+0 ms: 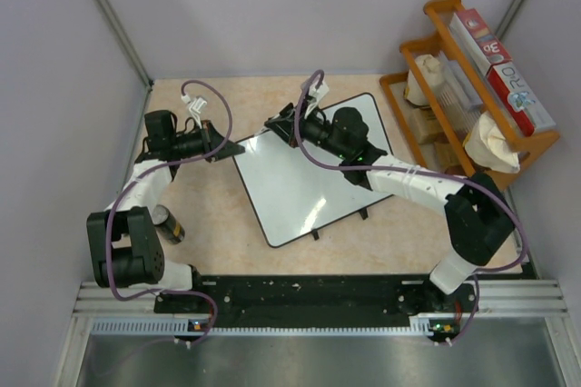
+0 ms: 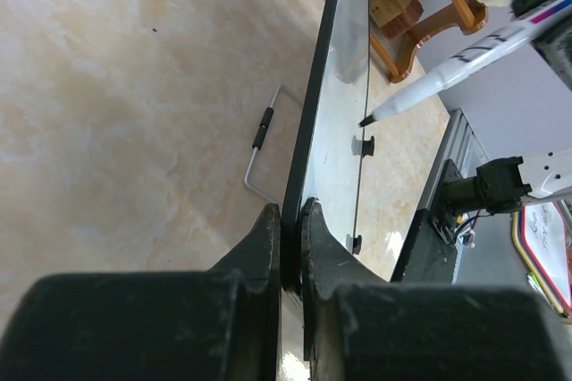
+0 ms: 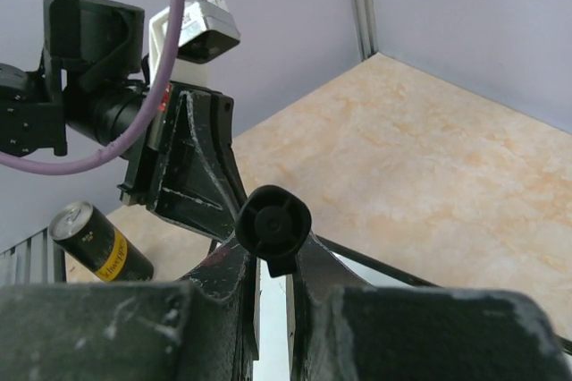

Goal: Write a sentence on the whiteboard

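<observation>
The whiteboard (image 1: 300,183) lies at an angle in the middle of the table, glossy white with a thin black frame, and no writing shows on it. My left gripper (image 1: 234,148) is shut on the frame at its left corner, and in the left wrist view the jaws (image 2: 290,213) pinch that black edge. My right gripper (image 1: 280,124) hovers over the far left corner, shut on a white marker (image 2: 451,68) whose black tip is clear of the board surface (image 2: 344,86). In the right wrist view the marker's black end cap (image 3: 273,220) sits between my fingers.
A wooden rack (image 1: 472,96) holding boxes and packets stands at the right, close to the board's far corner. A black and yellow can (image 1: 168,223) lies by the left arm's base. A wire stand (image 2: 259,144) rests on the table beside the board's edge. Purple walls close in the sides.
</observation>
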Motion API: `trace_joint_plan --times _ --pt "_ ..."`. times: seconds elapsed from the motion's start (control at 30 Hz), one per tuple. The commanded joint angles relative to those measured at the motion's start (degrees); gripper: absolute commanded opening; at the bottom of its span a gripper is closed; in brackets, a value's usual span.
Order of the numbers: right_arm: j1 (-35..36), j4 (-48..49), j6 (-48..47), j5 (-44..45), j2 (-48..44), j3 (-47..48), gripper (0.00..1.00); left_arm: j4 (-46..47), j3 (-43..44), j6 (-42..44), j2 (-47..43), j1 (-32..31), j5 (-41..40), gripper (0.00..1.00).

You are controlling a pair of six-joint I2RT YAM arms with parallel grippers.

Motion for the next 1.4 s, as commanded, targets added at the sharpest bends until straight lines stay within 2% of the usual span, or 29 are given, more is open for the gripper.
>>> trace_joint_plan --times 0.0,0.33,1.37 --pt "0.6 1.1 -0.5 0.1 1.9 3.3 0.00 1.8 -0.7 7.8 -1.2 -0.4 -7.9 0.00" --pt "0.7 -0.2 -1.1 0.7 3.9 2.2 0.00 1.7 -0.7 7.9 -1.1 -0.5 -7.8 0.00" --pt "0.6 -0.5 -0.5 -1.5 -0.7 -8.9 0.00 1.4 -0.8 8.6 -0.7 -0.6 -8.6 0.00"
